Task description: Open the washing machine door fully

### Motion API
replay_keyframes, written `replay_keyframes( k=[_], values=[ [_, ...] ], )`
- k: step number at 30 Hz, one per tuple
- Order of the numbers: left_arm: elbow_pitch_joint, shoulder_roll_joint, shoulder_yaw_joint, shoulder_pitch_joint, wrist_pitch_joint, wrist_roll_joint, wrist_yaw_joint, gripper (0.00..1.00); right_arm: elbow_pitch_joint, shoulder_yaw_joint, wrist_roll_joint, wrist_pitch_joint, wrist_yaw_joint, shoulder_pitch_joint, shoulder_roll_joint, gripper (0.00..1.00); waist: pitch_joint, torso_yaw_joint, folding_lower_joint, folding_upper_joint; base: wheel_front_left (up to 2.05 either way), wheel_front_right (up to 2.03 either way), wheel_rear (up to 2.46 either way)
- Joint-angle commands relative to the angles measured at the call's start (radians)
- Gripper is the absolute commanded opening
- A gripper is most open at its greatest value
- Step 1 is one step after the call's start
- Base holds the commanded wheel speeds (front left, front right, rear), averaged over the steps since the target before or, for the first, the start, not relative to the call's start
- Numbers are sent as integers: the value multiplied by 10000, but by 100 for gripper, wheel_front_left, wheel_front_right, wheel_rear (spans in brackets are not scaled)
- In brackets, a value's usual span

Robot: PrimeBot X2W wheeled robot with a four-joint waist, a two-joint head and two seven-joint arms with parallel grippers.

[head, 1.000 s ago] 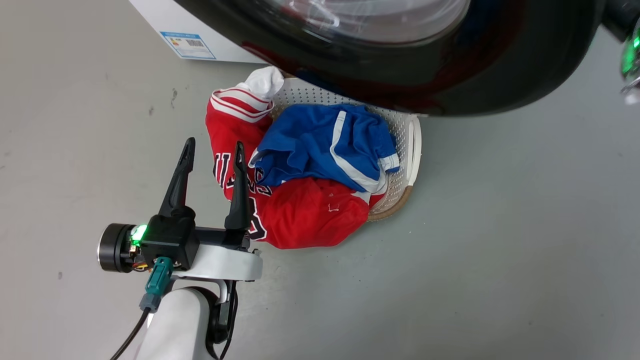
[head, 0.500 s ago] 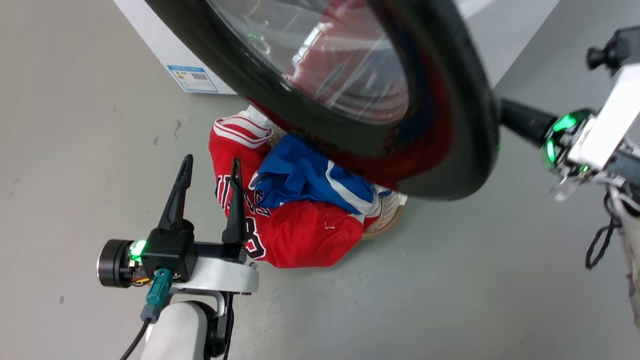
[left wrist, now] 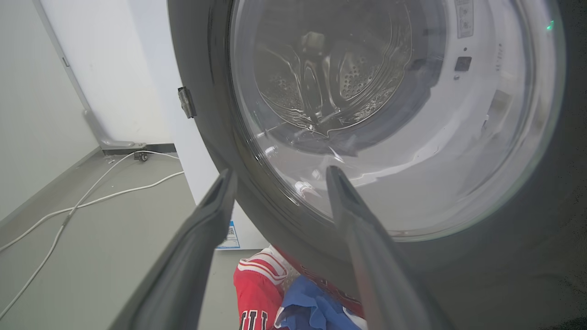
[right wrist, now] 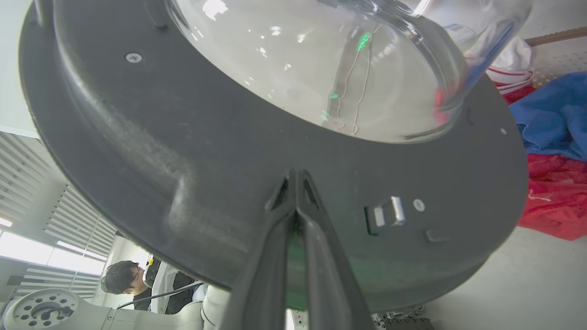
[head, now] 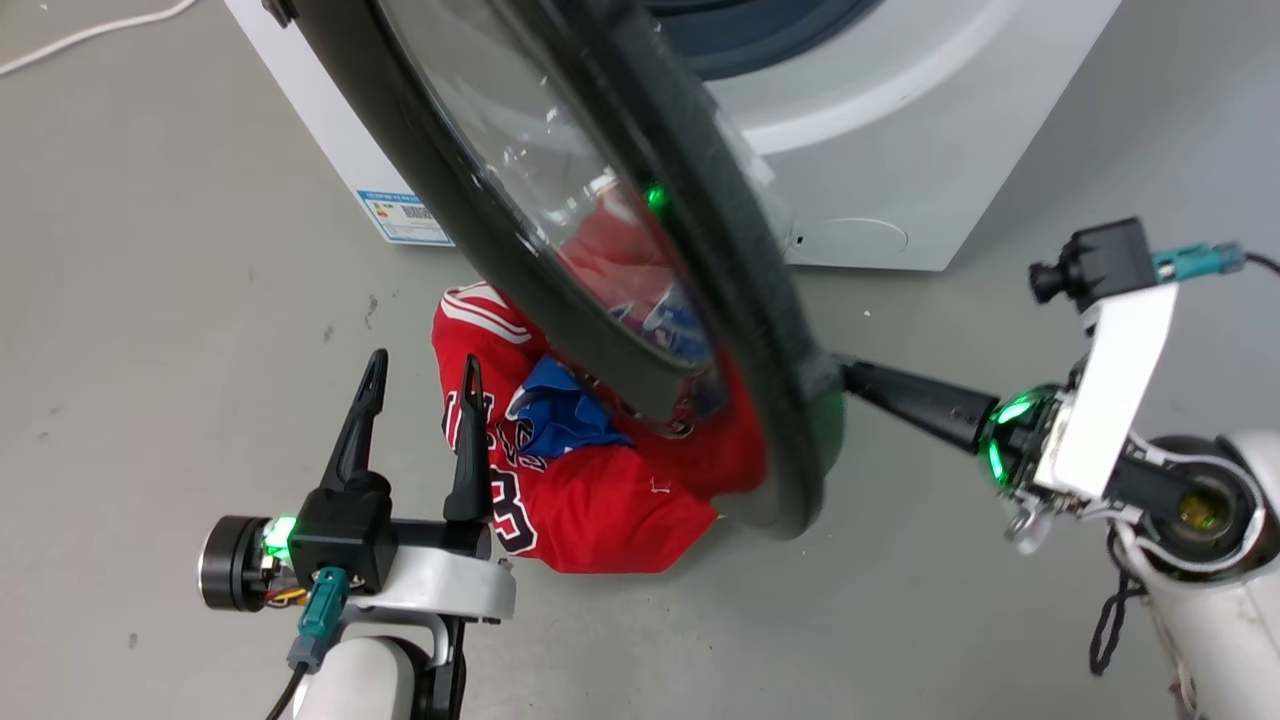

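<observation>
The big round glossy black washing machine door (head: 745,290), with its bulging clear glass bowl (head: 520,190), stands swung partway out from the boxy white washing machine (head: 900,130). Its hinged side is toward the robot's left. Its free edge hangs over a heap of laundry on the grey floor (head: 150,350).

The right claw (head: 850,372) is clenched, its two dark fingers pressed together into one wedge. In the right wrist view the joined tips of the right claw (right wrist: 296,175) touch the door's dull dark inner face (right wrist: 183,151), just beside a small metal latch (right wrist: 390,211). They grasp nothing that can be seen.

The left claw (head: 425,360) is released and empty, its fingers spread wide. It hangs above the floor on the door's outer side, near a crumpled red jersey with white stripes (head: 600,510) and a blue garment (head: 560,410) lying on it. In the left wrist view the left claw (left wrist: 279,172) points at the door's glass, and the perforated steel drum (left wrist: 321,78) shows through it.

A small blue label (head: 405,217) and a round flap sit low on the machine's front. White cables (left wrist: 91,201) trail across the floor beside the machine. A person (right wrist: 121,279) appears at the lower left corner of the right wrist view.
</observation>
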Motion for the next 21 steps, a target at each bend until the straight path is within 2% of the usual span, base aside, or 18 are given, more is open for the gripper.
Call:
replay_keyframes(
  k=[1,8,21],
  values=[
    [22,-15,-8,151,-27,41,3,100,-226,146,24,78,29,286,127,0,-143,11,1,-1,0,0,0],
    [18,-15,14,381,-27,69,13,100,-666,640,83,140,29,1027,473,0,-459,44,1,-1,0,0,0],
    [70,-15,15,726,-27,66,79,100,-727,1263,73,217,29,1772,900,0,-907,90,1,-1,0,0,0]
  ],
)
